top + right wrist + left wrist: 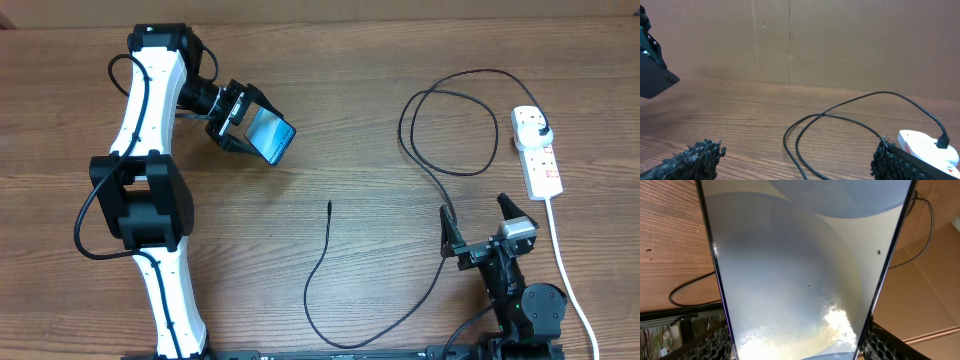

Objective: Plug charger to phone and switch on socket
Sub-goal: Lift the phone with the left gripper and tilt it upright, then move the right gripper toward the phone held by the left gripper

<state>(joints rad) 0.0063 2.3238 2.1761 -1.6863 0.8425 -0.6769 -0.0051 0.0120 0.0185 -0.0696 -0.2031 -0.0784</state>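
Phone (272,137): left of table's centre, in the left gripper (240,128).
Socket (537,150): far right, lying front to back.
Charger (402,125): plugged into the socket's rearmost outlet; loops left of the socket, then runs to the near edge.
Connector tip (330,204): mid-table, between phone and socket, apart from both.
Right gripper (478,222): in front of the socket.

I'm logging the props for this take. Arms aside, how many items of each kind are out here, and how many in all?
phone: 1
charger cable: 1
power strip: 1
Total: 3
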